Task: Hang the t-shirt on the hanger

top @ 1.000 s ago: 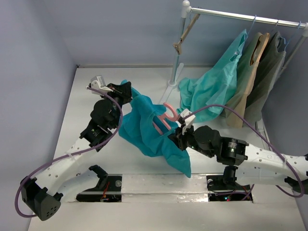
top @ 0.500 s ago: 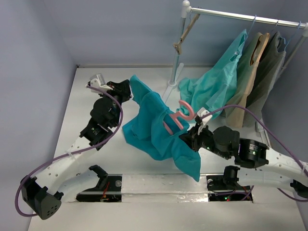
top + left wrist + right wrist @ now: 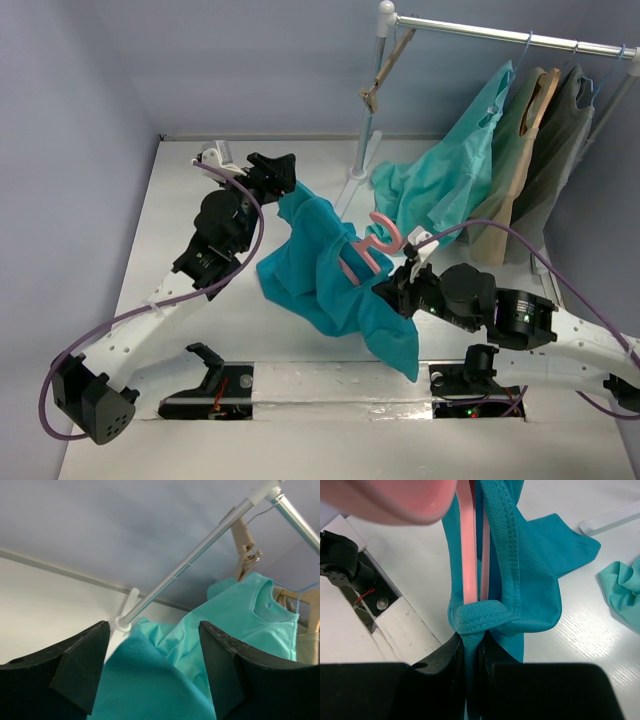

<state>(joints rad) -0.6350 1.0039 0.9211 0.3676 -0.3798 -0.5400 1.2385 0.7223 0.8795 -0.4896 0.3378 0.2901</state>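
T-shirt of deep teal hangs in the air on the near side of the rail post, draped over the pink hanger. The right arm comes in low from the near right of the post, forearm almost level. The right gripper pinches the hanger's thin bars together with a fold of cloth. The left arm stretches up at the left of the post, wrist bent toward it. The left gripper has its jaws spread, with the shirt's upper edge between them, not clamped.
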